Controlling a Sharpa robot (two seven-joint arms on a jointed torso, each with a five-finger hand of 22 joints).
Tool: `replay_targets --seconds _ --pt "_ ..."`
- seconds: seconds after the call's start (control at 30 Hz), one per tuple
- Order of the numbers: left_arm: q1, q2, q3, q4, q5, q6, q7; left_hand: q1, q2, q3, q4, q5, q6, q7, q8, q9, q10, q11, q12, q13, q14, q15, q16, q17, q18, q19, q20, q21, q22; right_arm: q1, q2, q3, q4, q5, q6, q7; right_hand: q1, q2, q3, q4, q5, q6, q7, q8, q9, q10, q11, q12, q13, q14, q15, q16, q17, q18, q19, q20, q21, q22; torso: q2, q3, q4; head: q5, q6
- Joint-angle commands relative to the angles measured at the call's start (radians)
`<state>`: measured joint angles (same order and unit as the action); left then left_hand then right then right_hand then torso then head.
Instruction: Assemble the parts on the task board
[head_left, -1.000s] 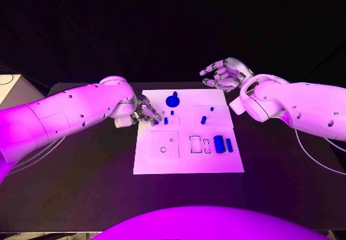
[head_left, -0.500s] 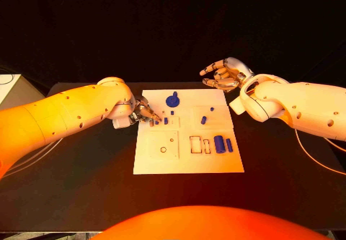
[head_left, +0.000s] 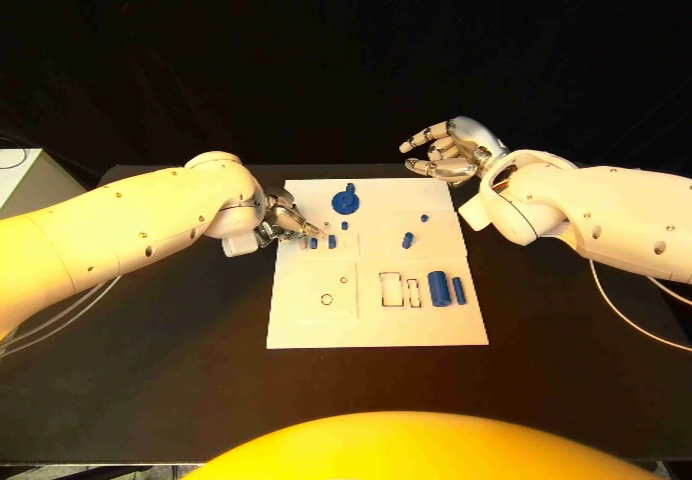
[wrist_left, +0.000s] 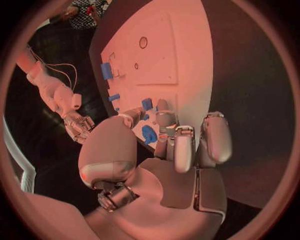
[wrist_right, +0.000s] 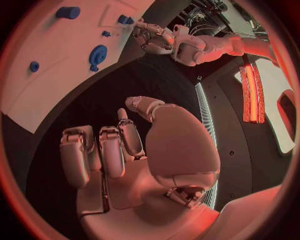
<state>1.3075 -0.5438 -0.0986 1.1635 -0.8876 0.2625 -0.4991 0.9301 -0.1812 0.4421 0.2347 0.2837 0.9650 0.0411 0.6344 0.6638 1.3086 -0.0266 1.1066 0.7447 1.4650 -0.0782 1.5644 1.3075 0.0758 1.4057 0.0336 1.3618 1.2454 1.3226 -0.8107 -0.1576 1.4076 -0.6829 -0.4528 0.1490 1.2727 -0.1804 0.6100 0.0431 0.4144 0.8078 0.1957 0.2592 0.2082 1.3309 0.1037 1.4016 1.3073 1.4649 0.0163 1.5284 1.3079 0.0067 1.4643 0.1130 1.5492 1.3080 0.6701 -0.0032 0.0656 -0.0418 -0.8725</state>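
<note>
From the head, the board (head_left: 378, 265) lies mid-worktop (head_left: 159, 340). The left robot hand (head_left: 284, 226) sits at its left edge, fingertips bunched just beside a small upright peg (head_left: 313, 242); whether they pinch it I cannot tell. A round knob (head_left: 345, 201) stands at the far end, and a cylinder (head_left: 437, 288) and bar (head_left: 459, 290) lie near the right edge, long axes toward the robot. The right robot hand (head_left: 450, 148) hovers beyond the far right corner, fingers curled, holding nothing. From the left wrist, the fingers (wrist_left: 178, 145) curl beside the peg (wrist_left: 149, 134). From the right wrist, the curled hand (wrist_right: 134, 150) is well apart from the board (wrist_right: 56, 65).
</note>
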Motion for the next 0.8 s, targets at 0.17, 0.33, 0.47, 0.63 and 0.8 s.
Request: replay_targets --seconds 0.17,0.33,0.47,0.63,0.8 --pt "0.000 -0.034 0.028 0.038 0.113 -0.086 0.065 0.043 -0.006 -0.044 0.039 -0.003 -0.044 0.016 -0.008 0.000 -0.066 0.012 -0.052 -0.079 0.094 0.008 -0.016 0.227 0.012 -0.037 0.005 -0.042 -0.053 -0.002 -0.001 0.000 -0.002 -0.001 0.002 0.010 -0.010 -0.004 -0.001 -0.006 0.000 0.006 -0.001 -0.003 0.000 0.005 -0.001 0.000 0.027 0.085 0.003 -0.007 0.188 0.000 0.098 0.005 -0.002 0.240 0.000 0.0021 0.0002 0.006 0.000" --pt "0.001 -0.052 0.035 0.049 0.153 -0.096 0.079 0.072 -0.004 -0.067 0.052 -0.001 -0.075 0.028 -0.008 0.002 -0.122 0.023 -0.095 -0.148 0.079 0.016 -0.042 0.187 0.023 -0.070 0.013 -0.084 -0.106 -0.003 -0.001 0.000 -0.004 -0.001 0.002 0.009 -0.015 -0.002 0.000 -0.014 0.000 0.007 -0.002 -0.005 0.000 -0.002 -0.001 -0.004 0.019 0.084 0.002 -0.010 0.184 0.001 0.097 0.005 -0.006 0.236 0.000 0.0017 -0.0019 0.005 0.000" --pt "0.000 -0.083 0.037 0.067 0.184 -0.126 0.123 0.118 0.013 -0.083 0.053 0.004 -0.121 0.048 -0.006 -0.003 -0.197 0.039 -0.142 -0.211 0.031 0.031 -0.115 0.084 0.051 -0.154 0.027 -0.193 -0.242 -0.003 -0.005 0.000 -0.011 -0.004 0.006 0.005 -0.011 -0.007 0.011 -0.029 -0.015 0.008 -0.004 -0.004 0.001 -0.137 -0.003 -0.123 -0.126 0.074 0.000 -0.032 0.155 0.012 0.083 0.003 -0.045 0.198 0.001 0.0014 -0.0022 0.002 0.000" --pt "-0.003 -0.138 0.038 0.095 0.312 -0.179 0.311 0.264 0.044 -0.048 0.034 0.016 -0.194 0.084 -0.035 -0.041 -0.296 0.074 -0.210 -0.259 -0.107 0.060 -0.303 -0.150 0.106 -0.325 0.053 -0.459 -0.538 -0.004 -0.012 0.000 -0.023 -0.056 0.006 0.007 -0.004 -0.027 0.052 -0.057 -0.039 0.038 -0.017 0.018 0.015 -0.380 -0.017 -0.539 -0.553 0.047 -0.013 -0.089 0.089 0.030 0.057 -0.009 -0.114 0.135 0.000 0.0001 0.0006 -0.007 0.001" --pt "-0.015 -0.199 0.038 0.140 0.463 -0.230 0.525 0.408 0.046 0.047 -0.039 0.015 -0.213 0.109 -0.052 -0.087 -0.382 0.101 -0.295 -0.329 -0.313 0.087 -0.556 -0.436 0.107 -0.359 0.072 -0.573 -0.611 -0.005 -0.020 0.000 -0.035 -0.146 0.030 0.005 0.016 -0.029 0.050 -0.080 -0.103 0.066 -0.023 0.043 0.033 -0.345 -0.024 -0.806 -0.775 0.016 -0.015 -0.170 -0.003 0.047 0.034 -0.018 -0.190 0.069 0.000 -0.0016 0.0025 -0.013 0.025"
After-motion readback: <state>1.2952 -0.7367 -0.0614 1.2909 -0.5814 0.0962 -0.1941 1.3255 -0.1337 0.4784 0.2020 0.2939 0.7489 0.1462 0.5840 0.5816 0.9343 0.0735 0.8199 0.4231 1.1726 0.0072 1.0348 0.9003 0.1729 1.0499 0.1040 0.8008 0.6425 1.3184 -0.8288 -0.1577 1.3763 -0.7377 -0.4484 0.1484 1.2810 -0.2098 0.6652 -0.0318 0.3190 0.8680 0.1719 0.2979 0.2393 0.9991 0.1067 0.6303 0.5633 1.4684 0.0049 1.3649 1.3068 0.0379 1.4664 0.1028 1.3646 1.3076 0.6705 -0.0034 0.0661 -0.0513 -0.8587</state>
